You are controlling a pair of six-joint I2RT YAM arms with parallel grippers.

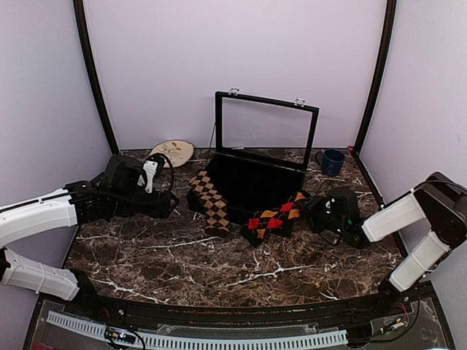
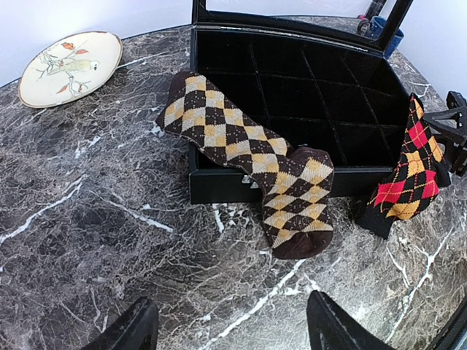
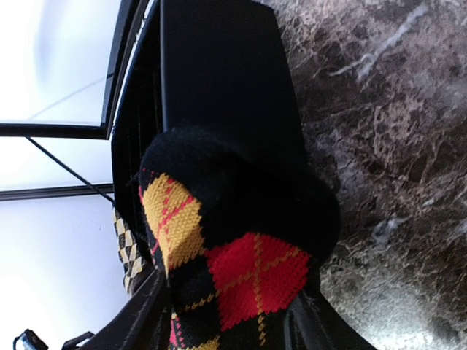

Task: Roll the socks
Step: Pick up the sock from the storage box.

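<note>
Top external view: the tan sock (image 1: 210,200) drapes over the 7 o'clock corner of the case (image 1: 255,181), the red sock (image 1: 276,217) over its 5 o'clock corner. We judge both light, limp knit, likely to sag and bunch, best pinched at one end. The compartments we can see hold nothing. The left gripper (image 1: 169,201) gapes wide at 9 o'clock of the tan sock. The right gripper (image 1: 314,211) straddles the red sock's end; we cannot tell whether it grips.
</note>
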